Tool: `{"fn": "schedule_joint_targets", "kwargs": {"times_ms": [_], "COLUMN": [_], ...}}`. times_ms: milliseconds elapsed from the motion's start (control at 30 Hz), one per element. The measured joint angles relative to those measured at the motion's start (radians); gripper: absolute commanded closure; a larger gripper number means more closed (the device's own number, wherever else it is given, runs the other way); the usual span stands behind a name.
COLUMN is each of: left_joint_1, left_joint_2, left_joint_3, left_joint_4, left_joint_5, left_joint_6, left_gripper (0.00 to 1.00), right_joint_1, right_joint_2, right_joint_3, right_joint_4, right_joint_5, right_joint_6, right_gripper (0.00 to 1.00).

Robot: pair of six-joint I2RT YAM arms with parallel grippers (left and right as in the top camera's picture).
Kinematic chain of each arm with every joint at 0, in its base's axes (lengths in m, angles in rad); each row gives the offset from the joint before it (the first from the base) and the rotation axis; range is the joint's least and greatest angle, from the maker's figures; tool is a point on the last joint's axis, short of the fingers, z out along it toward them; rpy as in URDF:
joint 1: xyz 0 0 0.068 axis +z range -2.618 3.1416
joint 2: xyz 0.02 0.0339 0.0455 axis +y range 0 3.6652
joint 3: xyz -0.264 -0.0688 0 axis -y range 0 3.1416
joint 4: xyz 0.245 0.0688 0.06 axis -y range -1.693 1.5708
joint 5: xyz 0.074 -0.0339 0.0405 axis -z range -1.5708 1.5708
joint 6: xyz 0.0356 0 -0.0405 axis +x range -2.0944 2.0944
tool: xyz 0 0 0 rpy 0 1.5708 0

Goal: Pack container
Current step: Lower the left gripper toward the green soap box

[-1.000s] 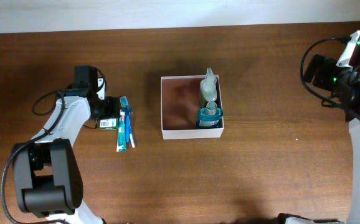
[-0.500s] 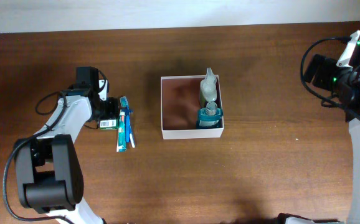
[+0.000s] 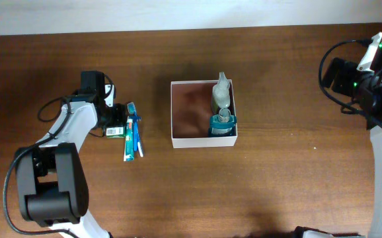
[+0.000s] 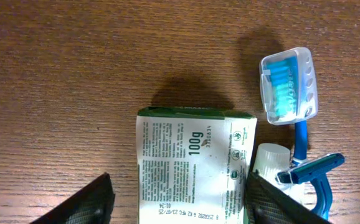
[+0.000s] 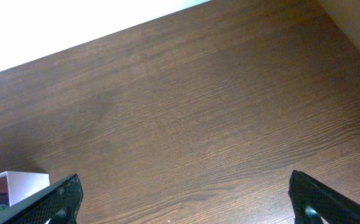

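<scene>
Fingers (image 4: pixel 93 202) of your left gripper (image 4: pixel 179 182) stand partly apart, straddling a flat green-and-white packet (image 4: pixel 195 168) of printed paper. One finger sits at the packet's edge and the other stands off it with a strip of wood showing between, so you have nothing clamped. Just beside the packet lie a blue toothbrush (image 4: pixel 288 87) with a clear plastic cap over its bristles, a blue razor (image 4: pixel 314 171), and a small rounded white cap (image 4: pixel 268 158). All of it rests on the table (image 4: pixel 74 74), dark brown wood with a fine straight grain.

Your right gripper (image 5: pixel 183 180) has its black fingers spread wide over bare wood, holding nothing.

Your container (image 3: pixel 188 116) is square and shallow, with thin white walls and a reddish-brown floor. It sits mid-table between the arms, well apart from the left jaws, past the toothbrush. A pale bottle (image 3: pixel 221 92) and a teal one (image 3: pixel 223 123) lie along its wall on the right arm's side. Only its corner (image 5: pixel 18 183) shows in the right wrist view, well clear of those jaws.
</scene>
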Motion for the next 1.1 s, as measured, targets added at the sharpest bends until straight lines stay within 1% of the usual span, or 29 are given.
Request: {"fn": "schedule_joint_targets", "kwargs": {"times_ms": [300, 400, 467, 567, 633, 700, 767, 800, 967, 1100], "left_joint_1": [0.0, 0.0, 0.0, 0.0, 0.0, 0.0, 0.0, 0.0, 0.0, 0.0], "left_joint_2": [0.023, 0.023, 0.023, 0.024, 0.024, 0.024, 0.024, 0.024, 0.024, 0.024], "left_joint_3": [0.0, 0.0, 0.0, 0.0, 0.0, 0.0, 0.0, 0.002, 0.014, 0.043], "left_joint_4": [-0.001, -0.002, -0.003, -0.004, -0.007, -0.01, -0.011, -0.011, -0.022, -0.084], "left_joint_5": [0.003, 0.003, 0.004, 0.006, 0.006, 0.006, 0.006, 0.006, 0.006, -0.002], "left_joint_6": [0.0, 0.0, 0.0, 0.001, 0.002, 0.003, 0.002, 0.004, 0.006, 0.007], "left_gripper": [0.34, 0.35, 0.39, 0.48, 0.5, 0.56, 0.65, 0.67, 0.7, 0.71], "right_joint_1": [0.0, 0.0, 0.0, 0.0, 0.0, 0.0, 0.0, 0.0, 0.0, 0.0], "right_joint_2": [0.0, 0.0, 0.0, 0.0, 0.0, 0.0, 0.0, 0.0, 0.0, 0.0], "right_joint_3": [0.0, 0.0, 0.0, 0.0, 0.0, 0.0, 0.0, 0.0, 0.0, 0.0], "right_joint_4": [0.0, 0.0, 0.0, 0.0, 0.0, 0.0, 0.0, 0.0, 0.0, 0.0], "right_joint_5": [0.0, 0.0, 0.0, 0.0, 0.0, 0.0, 0.0, 0.0, 0.0, 0.0], "right_joint_6": [0.0, 0.0, 0.0, 0.0, -0.001, 0.0, -0.001, -0.001, -0.001, 0.0], "right_gripper": [0.02, 0.01, 0.01, 0.02, 0.01, 0.01, 0.01, 0.02, 0.01, 0.01]}}
